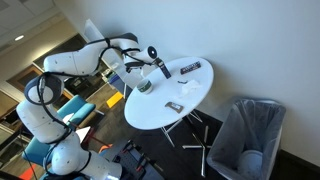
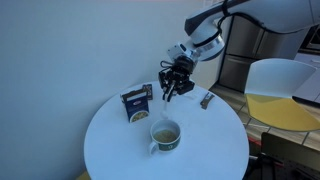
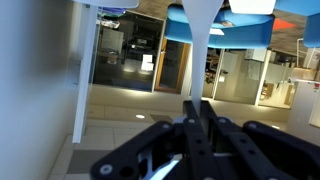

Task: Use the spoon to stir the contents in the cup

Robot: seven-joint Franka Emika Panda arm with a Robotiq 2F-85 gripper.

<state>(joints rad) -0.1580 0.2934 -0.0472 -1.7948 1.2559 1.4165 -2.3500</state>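
Observation:
The pale grey-green cup (image 2: 165,135) stands on the round white table (image 2: 110,150), toward its front; it also shows in an exterior view (image 1: 147,87). My gripper (image 2: 173,88) hangs above and a little behind the cup, clear of it, and shows in both exterior views (image 1: 158,68). In the wrist view the gripper (image 3: 197,112) is shut on the handle of a white spoon (image 3: 200,35), whose wide end sticks out past the fingertips. The cup is out of the wrist view.
A blue packet (image 2: 137,103) stands behind the cup, and a small dark object (image 2: 206,99) lies at the table's far right. More flat items lie on the table (image 1: 190,68). A yellow chair (image 2: 280,100) and a grey bin (image 1: 250,135) stand nearby.

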